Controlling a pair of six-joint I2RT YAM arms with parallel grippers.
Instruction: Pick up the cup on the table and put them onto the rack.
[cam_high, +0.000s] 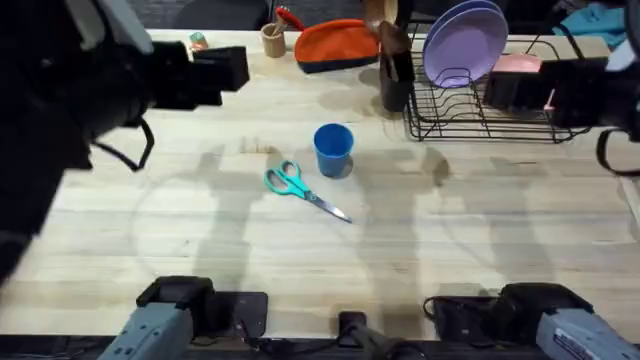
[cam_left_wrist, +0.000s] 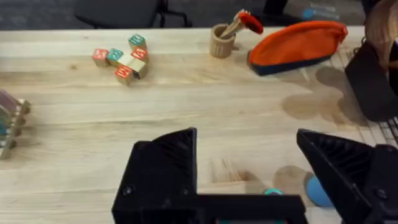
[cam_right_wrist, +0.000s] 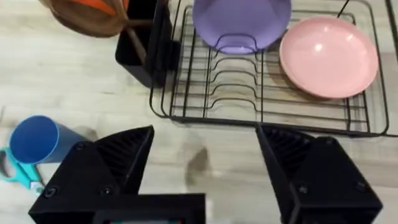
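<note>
From overhead, you see the cup (cam_high: 333, 150) upright mid-table (cam_high: 200, 240), scissors (cam_high: 300, 188) just beside at its 8 o'clock, the rack (cam_high: 480, 115) off at its 2 o'clock

Your left hand (cam_left_wrist: 249, 180) gapes empty, the cup's edge only in view past one finger, well away from the hand

Your right hand (cam_right_wrist: 205, 171) is wide open, empty, facing the rack; I judge neither arm clearly nearer

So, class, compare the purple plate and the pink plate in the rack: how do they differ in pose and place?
The purple plate stands on edge in the slots of the rack, while the pink plate leans back flatter. The purple plate sits nearer the dark utensil holder; the pink plate is at the rack's other end. Both are plain, round and inside the rack.
</note>
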